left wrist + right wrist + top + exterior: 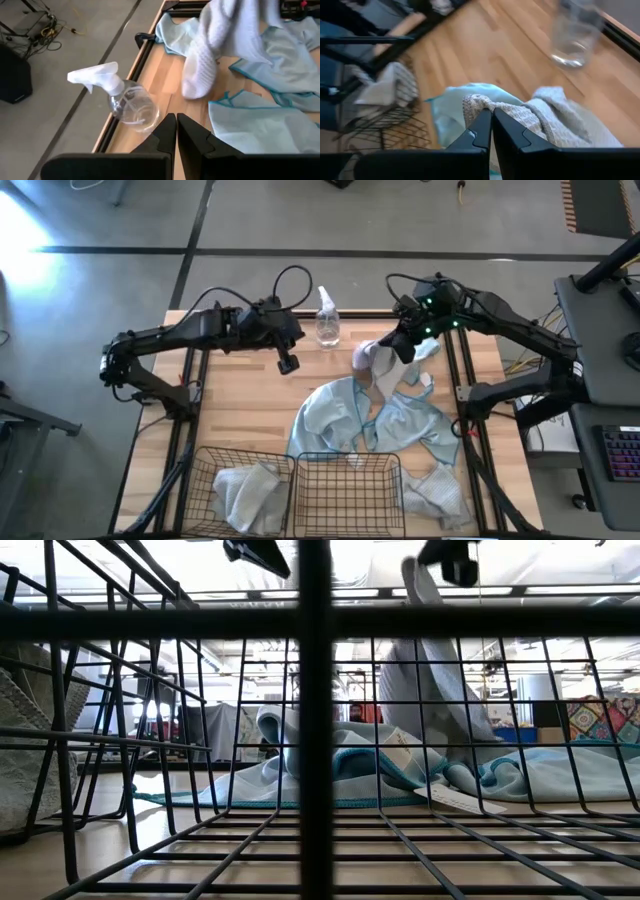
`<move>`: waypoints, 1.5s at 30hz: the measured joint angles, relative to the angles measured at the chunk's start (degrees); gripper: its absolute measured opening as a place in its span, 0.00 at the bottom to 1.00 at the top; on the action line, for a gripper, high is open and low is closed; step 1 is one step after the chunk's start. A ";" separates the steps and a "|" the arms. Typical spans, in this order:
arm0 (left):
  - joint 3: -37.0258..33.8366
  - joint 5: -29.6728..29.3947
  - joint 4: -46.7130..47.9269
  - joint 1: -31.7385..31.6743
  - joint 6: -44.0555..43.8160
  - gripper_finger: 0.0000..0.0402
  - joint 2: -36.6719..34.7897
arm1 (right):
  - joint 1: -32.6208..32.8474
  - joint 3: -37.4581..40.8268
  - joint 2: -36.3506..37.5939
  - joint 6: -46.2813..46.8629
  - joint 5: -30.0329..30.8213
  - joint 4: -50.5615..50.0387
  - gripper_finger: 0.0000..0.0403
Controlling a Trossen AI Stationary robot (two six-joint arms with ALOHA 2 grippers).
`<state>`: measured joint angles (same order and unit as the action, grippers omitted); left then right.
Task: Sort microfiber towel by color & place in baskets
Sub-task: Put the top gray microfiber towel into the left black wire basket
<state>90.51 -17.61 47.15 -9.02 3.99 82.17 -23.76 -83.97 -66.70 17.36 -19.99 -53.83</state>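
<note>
Desk: pale wood planks, smooth satin finish, black metal frame. Two black wire-mesh baskets: thin metal wire, matt. Pale grey-white microfiber towel: looped, nubbly cloth, matt. Light blue microfiber towels: finer, smoother cloth with teal stitched edging; a white paper tag on one. Clear plastic spray bottle: glossy, with white plastic trigger head. End effector fingers: dark matt plastic.
</note>
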 joint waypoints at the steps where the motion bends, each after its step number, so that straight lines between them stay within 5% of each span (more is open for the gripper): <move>1: 0.96 -0.02 1.24 0.00 0.00 0.00 0.00 | 1.22 -0.57 -0.01 0.83 0.00 0.73 0.02; 21: 15.89 -5.57 15.81 -0.75 1.51 0.00 -0.02 | 21.88 -2.99 -1.76 11.94 0.70 27.14 0.02; 34: 21.22 -5.97 15.90 -3.45 1.53 0.00 -0.02 | 27.35 -2.97 -8.01 12.78 -0.10 38.19 0.02; 45: 21.21 -5.95 15.50 -7.91 -0.13 0.00 0.02 | 32.38 -2.97 -14.56 21.29 -5.57 60.78 0.02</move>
<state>111.72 -23.56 62.64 -16.93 3.86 82.19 8.62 -86.94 -81.26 38.65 -25.56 6.95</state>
